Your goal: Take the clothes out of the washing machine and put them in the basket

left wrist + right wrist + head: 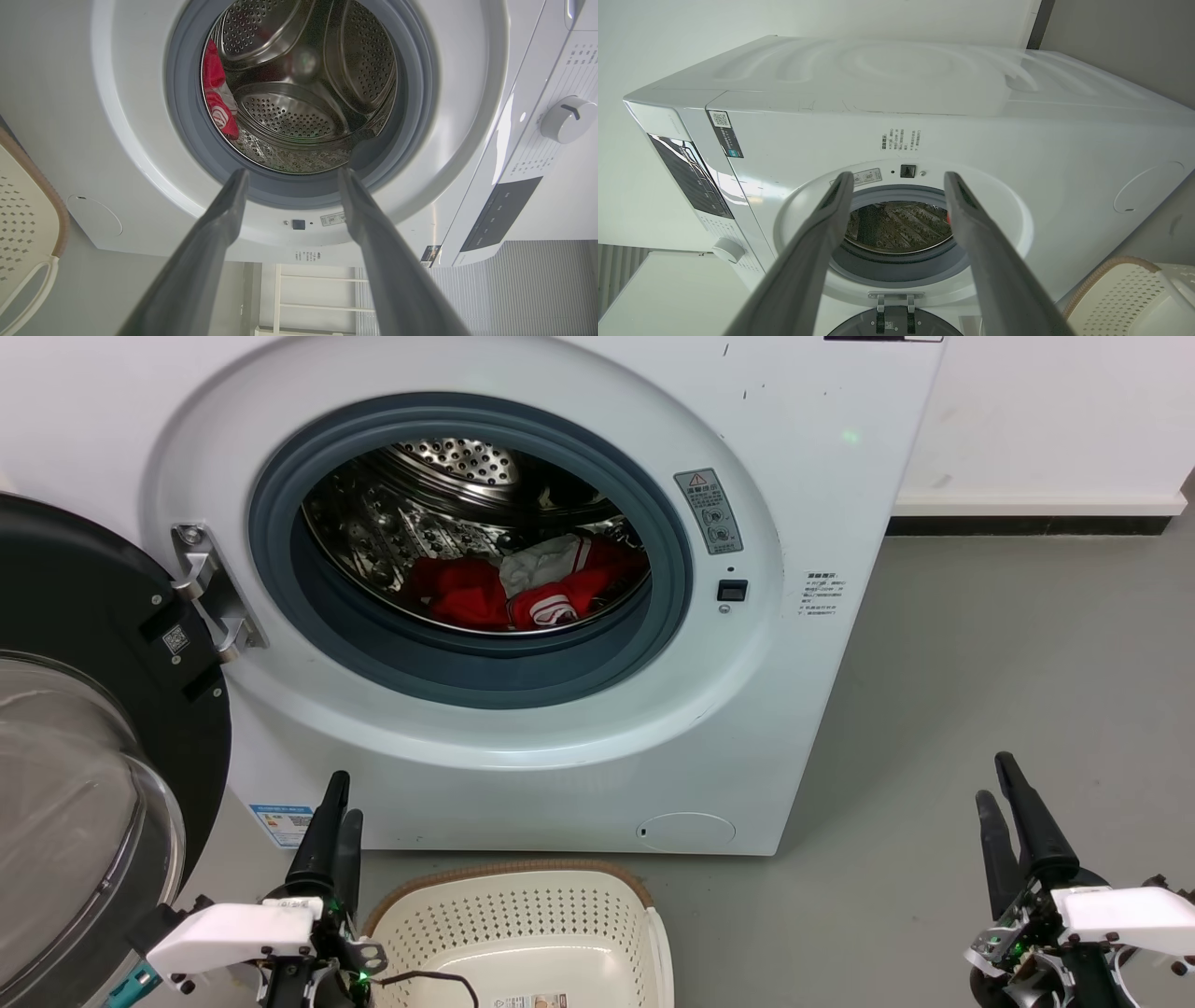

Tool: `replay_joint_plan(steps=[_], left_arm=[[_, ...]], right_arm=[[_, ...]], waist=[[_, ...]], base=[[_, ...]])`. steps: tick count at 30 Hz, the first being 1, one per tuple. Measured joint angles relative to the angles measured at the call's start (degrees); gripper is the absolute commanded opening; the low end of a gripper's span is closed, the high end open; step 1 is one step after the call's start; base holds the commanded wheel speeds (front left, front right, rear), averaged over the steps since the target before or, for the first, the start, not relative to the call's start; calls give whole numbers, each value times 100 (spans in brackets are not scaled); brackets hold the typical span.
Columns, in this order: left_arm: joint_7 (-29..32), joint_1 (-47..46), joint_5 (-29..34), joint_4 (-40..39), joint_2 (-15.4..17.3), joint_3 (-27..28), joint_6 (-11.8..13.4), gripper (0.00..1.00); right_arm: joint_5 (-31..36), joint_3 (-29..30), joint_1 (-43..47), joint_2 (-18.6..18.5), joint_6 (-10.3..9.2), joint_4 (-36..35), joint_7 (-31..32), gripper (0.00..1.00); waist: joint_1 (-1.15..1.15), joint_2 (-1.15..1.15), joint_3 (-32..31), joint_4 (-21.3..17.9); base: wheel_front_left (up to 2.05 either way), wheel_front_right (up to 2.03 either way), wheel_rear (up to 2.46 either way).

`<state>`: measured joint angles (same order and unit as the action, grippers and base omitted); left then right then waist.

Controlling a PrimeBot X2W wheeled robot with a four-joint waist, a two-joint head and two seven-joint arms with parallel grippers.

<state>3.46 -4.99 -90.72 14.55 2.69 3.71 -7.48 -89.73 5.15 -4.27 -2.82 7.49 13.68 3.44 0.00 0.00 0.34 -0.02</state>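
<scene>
Clothes (481, 595) lie in a red-and-white heap low in the washing machine (560, 756) drum (448, 467), none taken out yet. At far left the door (103, 737) hangs open; next comes the left gripper (344, 798), fingers spread and empty, then the basket (509, 875) on the floor (980, 663). Far right, the right gripper (995, 780) is parted too, holding nothing. Next, I judge, an arm must reach through the ring (485, 670) and pinch fabric.

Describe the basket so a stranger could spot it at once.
Find the white washing machine with its round door swung open. On the grey floor in front of it sits the basket. Unlike the smooth white machine, it is cream plastic, dotted with holes, and edged by a brown rim.
</scene>
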Motion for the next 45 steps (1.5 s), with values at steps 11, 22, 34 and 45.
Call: replay_joint_plan(steps=[11,22,34,45], left_arm=[[-275,-83,1146,-346,1,-142,0,100],[-524,-105,2473,-520,2,-348,0,100],[-760,-147,3843,-522,4,-584,49,100],[-955,-231,4856,-516,5,-794,199,100]], right_arm=[[1282,-9,4,5,0,-291,-276,100],[2910,-73,54,8,0,-554,-522,100],[4342,-88,114,8,0,-617,-759,100],[5412,-90,134,8,0,-633,-955,100]], waist=[[0,0,17,1],[0,0,22,2],[0,0,25,2],[0,0,35,-8]], base=[[0,0,0],[0,0,0],[0,0,0],[0,0,0]])
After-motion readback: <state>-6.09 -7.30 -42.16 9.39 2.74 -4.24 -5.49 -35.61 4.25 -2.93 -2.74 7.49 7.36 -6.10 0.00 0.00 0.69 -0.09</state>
